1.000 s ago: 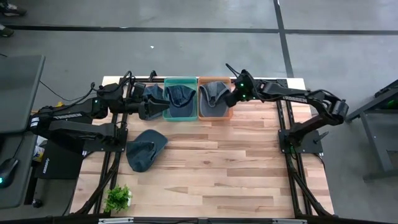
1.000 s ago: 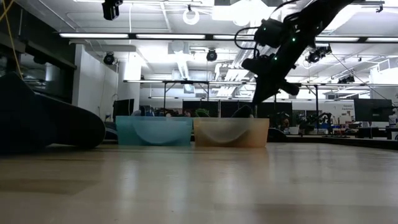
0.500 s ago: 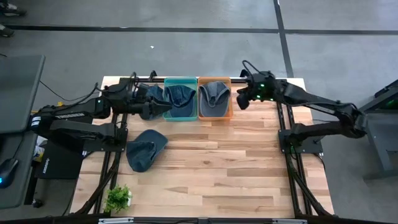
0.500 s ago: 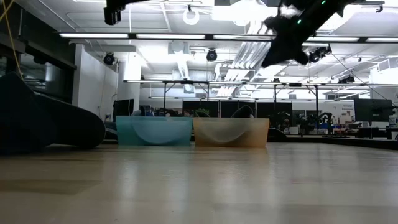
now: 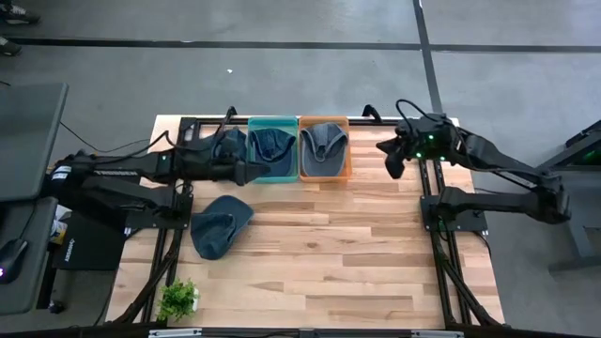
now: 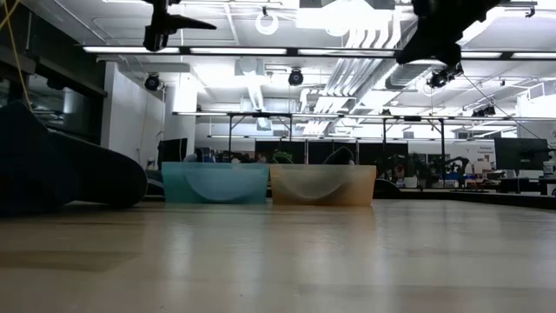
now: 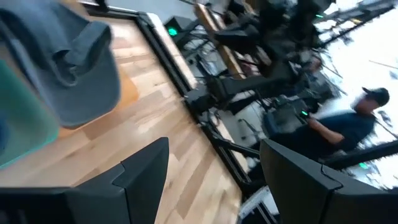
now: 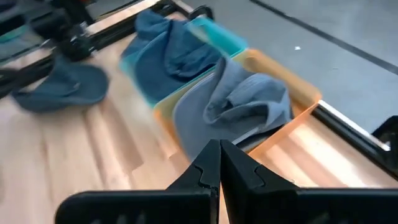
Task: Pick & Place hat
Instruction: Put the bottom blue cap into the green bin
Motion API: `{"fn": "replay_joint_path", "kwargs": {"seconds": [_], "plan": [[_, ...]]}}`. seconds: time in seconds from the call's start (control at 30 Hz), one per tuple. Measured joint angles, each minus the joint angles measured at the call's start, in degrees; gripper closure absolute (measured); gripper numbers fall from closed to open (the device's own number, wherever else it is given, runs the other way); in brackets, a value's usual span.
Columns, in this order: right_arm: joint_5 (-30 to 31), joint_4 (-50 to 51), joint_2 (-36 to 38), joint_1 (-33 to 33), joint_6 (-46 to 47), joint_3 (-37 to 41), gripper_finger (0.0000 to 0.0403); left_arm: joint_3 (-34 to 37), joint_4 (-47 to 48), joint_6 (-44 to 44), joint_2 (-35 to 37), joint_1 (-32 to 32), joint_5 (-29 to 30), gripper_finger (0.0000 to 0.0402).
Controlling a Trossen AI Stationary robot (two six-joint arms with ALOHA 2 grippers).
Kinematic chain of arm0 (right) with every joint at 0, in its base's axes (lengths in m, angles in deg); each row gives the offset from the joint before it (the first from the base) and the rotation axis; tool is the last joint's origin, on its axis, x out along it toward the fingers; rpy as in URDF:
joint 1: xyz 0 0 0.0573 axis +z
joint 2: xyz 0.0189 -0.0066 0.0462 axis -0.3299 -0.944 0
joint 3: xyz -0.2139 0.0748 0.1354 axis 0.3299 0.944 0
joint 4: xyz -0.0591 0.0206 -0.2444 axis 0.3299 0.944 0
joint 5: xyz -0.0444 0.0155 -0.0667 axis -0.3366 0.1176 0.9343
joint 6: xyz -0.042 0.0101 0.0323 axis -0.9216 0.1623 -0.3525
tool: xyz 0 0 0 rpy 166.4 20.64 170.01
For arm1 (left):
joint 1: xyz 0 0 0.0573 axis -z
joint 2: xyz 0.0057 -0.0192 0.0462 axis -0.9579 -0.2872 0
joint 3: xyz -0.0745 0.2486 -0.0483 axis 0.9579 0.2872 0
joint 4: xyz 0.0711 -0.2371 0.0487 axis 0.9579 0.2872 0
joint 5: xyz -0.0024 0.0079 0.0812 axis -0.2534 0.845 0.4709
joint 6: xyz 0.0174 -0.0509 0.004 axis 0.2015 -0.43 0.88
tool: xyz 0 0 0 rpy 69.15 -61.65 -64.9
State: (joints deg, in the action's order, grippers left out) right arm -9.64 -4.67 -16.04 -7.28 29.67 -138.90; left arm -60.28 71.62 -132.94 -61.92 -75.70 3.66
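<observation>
A grey hat (image 5: 324, 141) lies in the orange bin (image 5: 347, 173) and also shows in the right wrist view (image 8: 242, 102). A blue hat (image 5: 270, 145) lies in the teal bin (image 5: 252, 175). Another blue hat (image 5: 228, 143) lies left of the teal bin, and a dark blue hat (image 5: 221, 225) lies on the table nearer the front. My left gripper (image 5: 246, 173) is open and empty, raised by the teal bin's near left corner (image 7: 214, 146). My right gripper (image 5: 390, 161) is shut and empty, raised to the right of the orange bin (image 8: 219, 146).
A small green plant (image 5: 178, 299) stands at the near left corner. The two bins stand side by side at the far edge (image 6: 215, 183). Black frame rails (image 5: 432, 188) run along both table sides. A person (image 7: 348, 124) stands beyond the table. Bare wood (image 5: 329, 244) spans the middle.
My right gripper has gone from the orange bin's right edge toward the table's right edge and has risen. My left gripper has gone a little toward the right, along the teal bin's near left corner. The hats have stayed where they were.
</observation>
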Motion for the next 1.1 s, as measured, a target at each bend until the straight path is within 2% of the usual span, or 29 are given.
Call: {"fn": "replay_joint_path", "kwargs": {"seconds": [0.2, 0.37, 0.6, 0.83, 0.97, 1.1], "plan": [[-7.8, 3.6, 2.6, 0.0, -3.2, 0.0, 0.0403, 0.0, 0.7, -4.0, -2.0, 9.0, 10.8, 0.0154], [-13.1, 4.8, 3.9, 0.0, -5.7, 0.0, 0.0402, 0.0, 0.8, -8.1, -5.0, 16.0, 17.9, 0.0172], [-20.8, 6.5, 4.7, 0.0, -5.9, 0.0, 0.0395, 0.0, 0.4, -15.6, -10.1, 23.5, 22.0, 0.02], [-24.2, 12.0, 5.2, 0.0, -8.1, 0.0, 0.0329, -0.2, 0.6, -21.4, -14.7, 27.4, 23.3, 0.0213], [-25.9, 12.9, 6.3, 0.0, -10.1, 0.0, 0.0288, -4.9, 10.3, -23.1, -17.8, 28.3, 22.0, 0.0214], [-26.5, 13.0, 7.4, 0.0, -10.3, 0.0, 0.0258, -14.3, 29.0, -25.6, -21.4, 28.3, 19.8, 0.0214]]}}
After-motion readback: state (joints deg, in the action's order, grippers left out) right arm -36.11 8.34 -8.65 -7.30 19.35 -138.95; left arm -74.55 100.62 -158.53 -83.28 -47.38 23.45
